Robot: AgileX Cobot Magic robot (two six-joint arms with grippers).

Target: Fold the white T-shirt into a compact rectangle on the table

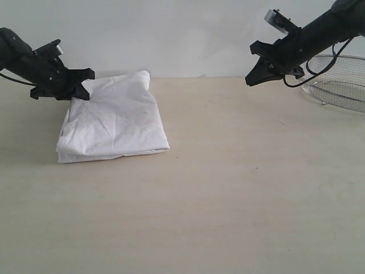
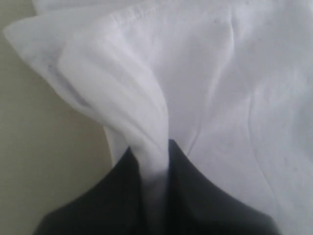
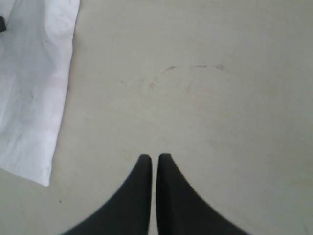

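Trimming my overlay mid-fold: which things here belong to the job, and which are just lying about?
Job:
folded white fabric T-shirt, pinched in the left jaws
wide pale beige tabletop

Lying about:
silver wire-mesh basket, untouched

Likely a lab: pale table (image 1: 239, 188), plain wall (image 1: 171, 34) (robot arms (image 1: 319, 35) either side).

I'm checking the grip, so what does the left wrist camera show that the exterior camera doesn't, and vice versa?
Left wrist only: a ridge of cloth pinched in the left gripper. Exterior only: the right gripper, shut and empty, and the wire-mesh basket. Both: the white T-shirt, folded on the table, with the left gripper at its corner.
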